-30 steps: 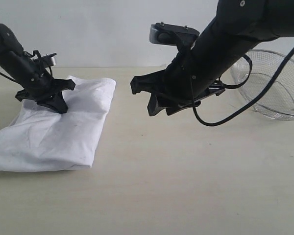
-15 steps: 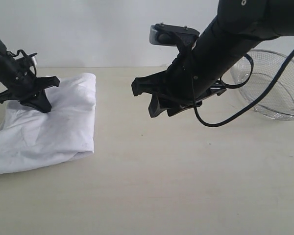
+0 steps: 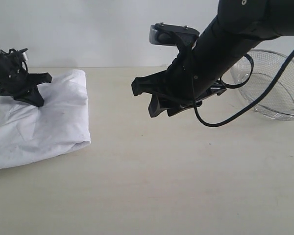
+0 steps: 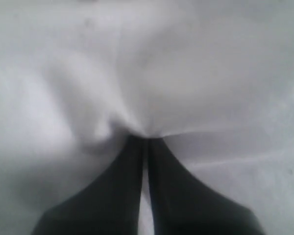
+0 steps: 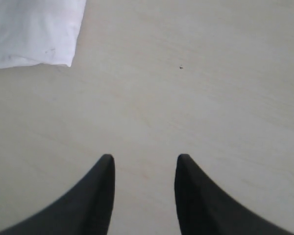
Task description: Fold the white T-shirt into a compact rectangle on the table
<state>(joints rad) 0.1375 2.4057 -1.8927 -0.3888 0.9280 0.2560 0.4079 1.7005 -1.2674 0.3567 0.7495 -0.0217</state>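
Table (image 3: 186, 196) pale beige, white wall (image 3: 88, 29) behind, T-shirt (image 3: 49, 122), wire basket (image 3: 284, 105).

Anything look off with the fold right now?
The white T-shirt is a lopsided bundle, not a rectangle: its near-left corner flares out, and the left gripper is pinching fabric into a pucker. Nothing spilled.

A silver wire-mesh basket (image 3: 277, 105) sits at the far right of the exterior view, round and shallow, its right side cut off by the picture's edge. Its mouth seems tipped toward the camera, though the fine mesh blurs. Behind it stands a plain pale wall (image 3: 88, 29).
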